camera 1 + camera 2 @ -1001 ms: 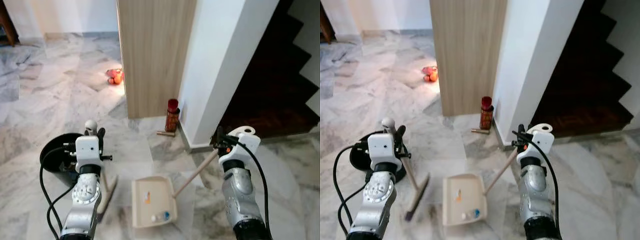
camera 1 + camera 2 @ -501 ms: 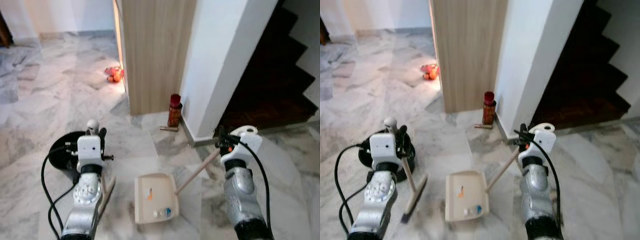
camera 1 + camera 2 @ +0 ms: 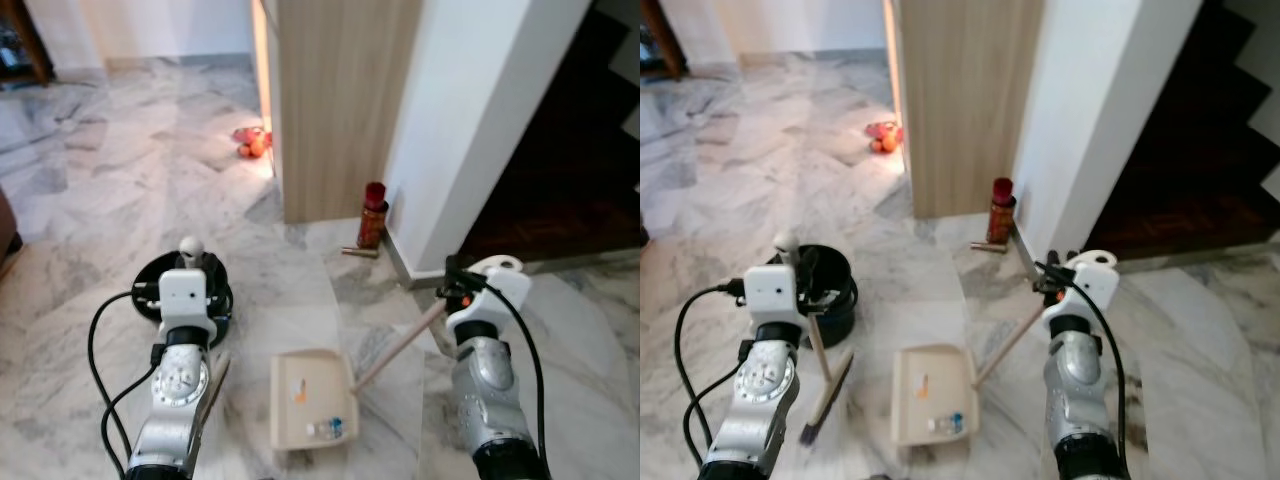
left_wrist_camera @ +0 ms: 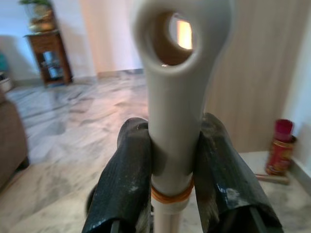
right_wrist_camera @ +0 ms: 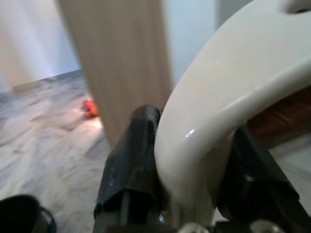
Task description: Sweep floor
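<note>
My left gripper (image 4: 170, 141) is shut on the pale broom handle (image 4: 175, 97), whose ringed top stands above the black fingers (image 4: 126, 174). The broom's brush head (image 3: 828, 396) rests on the marble floor by my left arm. My right gripper (image 5: 189, 145) is shut on the cream grip of the dustpan's wooden handle (image 3: 400, 345). The cream dustpan (image 3: 308, 400) lies flat on the floor between my arms, with a few small bits of litter (image 3: 325, 430) in it.
A black bucket (image 3: 832, 290) stands just beyond my left arm. A red can (image 3: 373, 215) and a small stick (image 3: 358, 252) lie at the foot of the wooden panel (image 3: 340, 100) and white wall. Orange toys (image 3: 252, 145) lie farther off. Dark stairs (image 3: 560, 180) rise at right.
The whole view has shifted as the camera moved, bringing the bucket and wall more to the right. Both grippers keep their hold; dustpan and broom stay between my arms.
</note>
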Motion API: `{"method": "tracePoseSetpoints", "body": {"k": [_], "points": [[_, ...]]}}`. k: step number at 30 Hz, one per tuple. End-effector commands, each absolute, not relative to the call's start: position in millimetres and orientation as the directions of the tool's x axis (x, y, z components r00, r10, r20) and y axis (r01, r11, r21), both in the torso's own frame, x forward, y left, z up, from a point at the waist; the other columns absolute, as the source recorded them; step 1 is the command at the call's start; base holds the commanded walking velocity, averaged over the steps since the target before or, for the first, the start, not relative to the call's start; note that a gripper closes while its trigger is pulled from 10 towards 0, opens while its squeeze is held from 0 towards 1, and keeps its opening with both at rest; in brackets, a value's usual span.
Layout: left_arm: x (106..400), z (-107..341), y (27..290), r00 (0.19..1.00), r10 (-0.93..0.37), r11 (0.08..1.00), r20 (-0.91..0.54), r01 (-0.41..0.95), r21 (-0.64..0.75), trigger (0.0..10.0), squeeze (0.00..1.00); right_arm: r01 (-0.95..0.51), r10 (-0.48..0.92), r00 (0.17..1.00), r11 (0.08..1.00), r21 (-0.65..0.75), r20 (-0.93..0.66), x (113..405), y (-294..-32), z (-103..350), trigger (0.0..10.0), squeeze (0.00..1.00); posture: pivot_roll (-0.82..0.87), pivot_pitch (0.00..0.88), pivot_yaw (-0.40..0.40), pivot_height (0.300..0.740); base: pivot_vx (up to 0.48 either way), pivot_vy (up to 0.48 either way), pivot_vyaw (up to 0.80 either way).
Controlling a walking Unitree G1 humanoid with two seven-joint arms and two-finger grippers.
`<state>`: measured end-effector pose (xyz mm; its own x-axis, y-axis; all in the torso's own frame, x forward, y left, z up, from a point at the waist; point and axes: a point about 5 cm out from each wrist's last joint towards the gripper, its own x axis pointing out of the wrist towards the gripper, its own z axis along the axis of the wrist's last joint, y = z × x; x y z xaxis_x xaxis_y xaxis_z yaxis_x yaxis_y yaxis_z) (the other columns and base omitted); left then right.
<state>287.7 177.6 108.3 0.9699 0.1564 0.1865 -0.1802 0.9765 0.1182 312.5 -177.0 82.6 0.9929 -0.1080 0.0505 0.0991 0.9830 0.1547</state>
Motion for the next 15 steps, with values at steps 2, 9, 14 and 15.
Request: {"method": "tracePoseSetpoints", "body": {"k": [2,9,14,15], "points": [[289.1,119.1,173.7,0.962,0.142,0.978,0.232,-0.172,0.118,10.0,0.0,0.1,-0.119,0.988,0.979,0.179,0.094,317.1,-177.7,93.4,10.0,0.0,0.09,0.0,-0.044,0.74,0.0,0.12,0.0],[289.2,119.3,173.7,0.963,0.143,0.978,0.23,-0.174,0.118,10.0,0.0,0.103,-0.122,0.988,0.976,0.189,0.091,317.5,-177.9,93.2,10.0,0.0,0.09,0.0,-0.04,0.74,0.0,0.178,0.0],[289.1,119.6,174.3,0.962,0.141,0.978,0.232,-0.172,0.117,10.0,0.0,0.104,-0.12,0.989,0.979,0.175,0.086,317.1,-176.6,92.3,10.0,0.0,0.09,0.0,-0.038,0.74,0.0,0.269,0.0],[289.1,119.7,174.2,0.962,0.141,0.978,0.233,-0.171,0.117,10.0,0.0,0.102,-0.119,0.989,0.98,0.172,0.086,317.0,-176.4,92.1,10.0,0.0,0.09,0.0,-0.038,0.74,0.0,0.266,0.0]]}}
